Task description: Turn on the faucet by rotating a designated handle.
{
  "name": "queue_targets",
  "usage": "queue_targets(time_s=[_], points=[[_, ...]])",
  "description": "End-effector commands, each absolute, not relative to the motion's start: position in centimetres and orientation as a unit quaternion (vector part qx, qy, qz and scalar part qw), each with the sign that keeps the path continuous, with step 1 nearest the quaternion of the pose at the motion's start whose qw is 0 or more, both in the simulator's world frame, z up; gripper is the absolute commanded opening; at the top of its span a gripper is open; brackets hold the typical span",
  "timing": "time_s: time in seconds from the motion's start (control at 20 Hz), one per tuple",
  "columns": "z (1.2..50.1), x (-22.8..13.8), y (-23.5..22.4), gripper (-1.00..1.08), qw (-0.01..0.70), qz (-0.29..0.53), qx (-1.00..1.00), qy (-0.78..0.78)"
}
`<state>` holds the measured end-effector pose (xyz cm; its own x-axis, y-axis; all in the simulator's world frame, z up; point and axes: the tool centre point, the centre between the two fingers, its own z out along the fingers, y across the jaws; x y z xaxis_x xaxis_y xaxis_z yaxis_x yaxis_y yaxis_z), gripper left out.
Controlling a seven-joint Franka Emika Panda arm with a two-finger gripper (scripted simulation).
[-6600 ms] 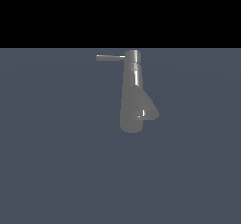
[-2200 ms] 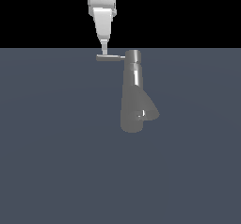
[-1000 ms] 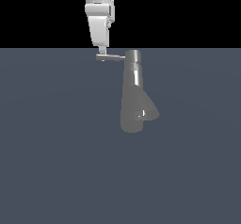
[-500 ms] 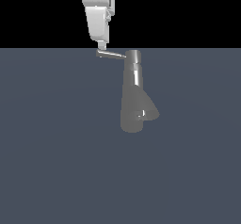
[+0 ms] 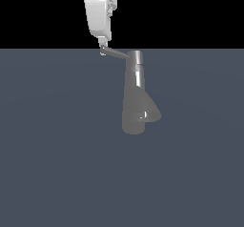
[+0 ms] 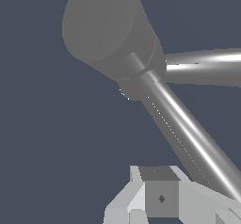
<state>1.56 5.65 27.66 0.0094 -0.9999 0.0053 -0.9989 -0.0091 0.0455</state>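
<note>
The white claw (image 5: 102, 49), its spread hidden, touches the thin grey metal rod handle's (image 5: 117, 54) free end; the rod runs toward the grey metallic cone-based faucet (image 5: 137, 97).

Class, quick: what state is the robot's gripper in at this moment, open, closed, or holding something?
Gripper: at the free end of the handle; open or shut cannot be told.

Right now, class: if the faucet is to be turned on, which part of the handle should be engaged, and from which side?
Take the handle at its free outer tip, coming down from above, where the gripper now sits. The rod is thin and straight, joined to the faucet only at the cap, so the far end probably gives the most leverage for rotating it.
</note>
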Motion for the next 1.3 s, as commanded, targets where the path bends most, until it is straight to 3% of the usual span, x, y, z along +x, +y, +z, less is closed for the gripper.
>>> queue_targets(time_s=[0.0,1.0,1.25], points=[[27.8,1.1,5.1,-1.00,0.019,-0.015,0.710,-0.704],[30.2,-5.0,-0.1,-1.00,0.023,-0.020,0.713,-0.701],[30.2,-4.6,-1.3,-1.00,0.022,-0.018,0.716,-0.698]])
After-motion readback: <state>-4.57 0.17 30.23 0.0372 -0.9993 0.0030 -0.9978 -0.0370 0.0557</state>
